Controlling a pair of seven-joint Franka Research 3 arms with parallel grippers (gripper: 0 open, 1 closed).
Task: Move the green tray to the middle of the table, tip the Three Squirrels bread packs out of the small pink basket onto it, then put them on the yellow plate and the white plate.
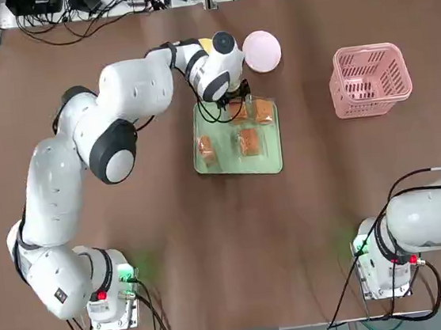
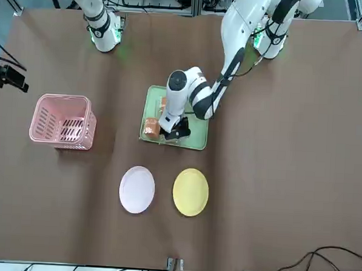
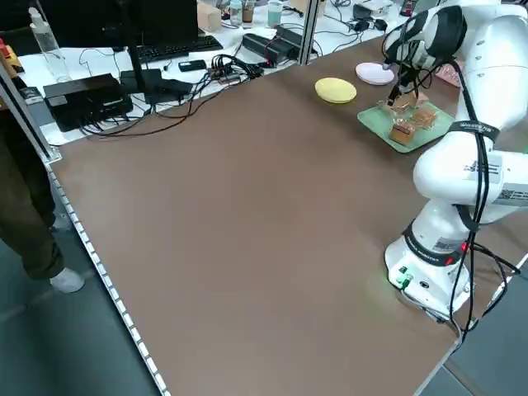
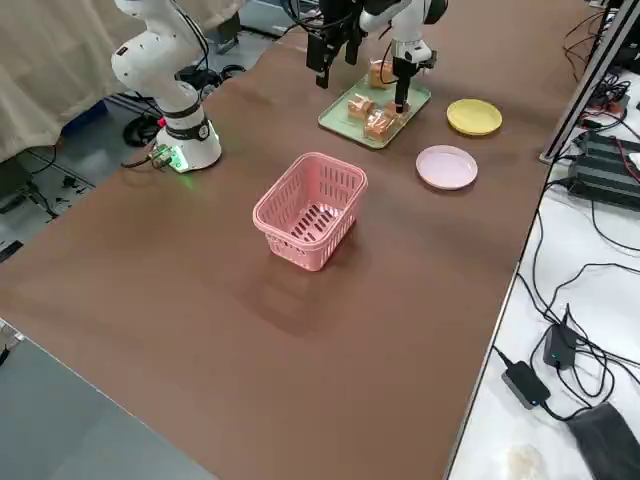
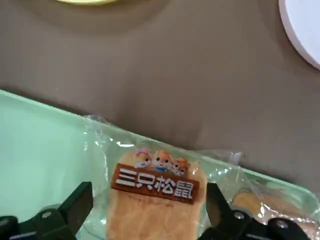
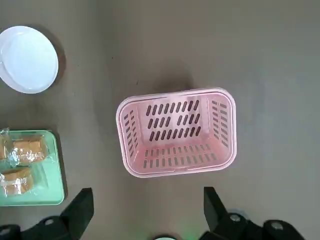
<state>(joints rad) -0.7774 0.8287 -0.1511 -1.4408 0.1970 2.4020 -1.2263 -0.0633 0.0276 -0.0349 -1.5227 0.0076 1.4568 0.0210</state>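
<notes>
Cables and black boxes crowd the benches around the dark-brown table (image 1: pixel 131 223), where the left gripper (image 5: pixel 147 212) hangs wide open over a bread pack (image 5: pixel 155 210) on the central green tray (image 1: pixel 272 159), pink basket (image 1: pixel 370 80) well aside.

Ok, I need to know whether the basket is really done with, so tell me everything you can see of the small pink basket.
The small pink basket is a rectangular pink plastic basket with slatted, perforated walls and floor and a thick rim. It stands upright, mouth up, and is empty. It rests alone on the dark-brown table, toward the right arm's side, apart from the green tray and plates. Nothing touches it.
</notes>
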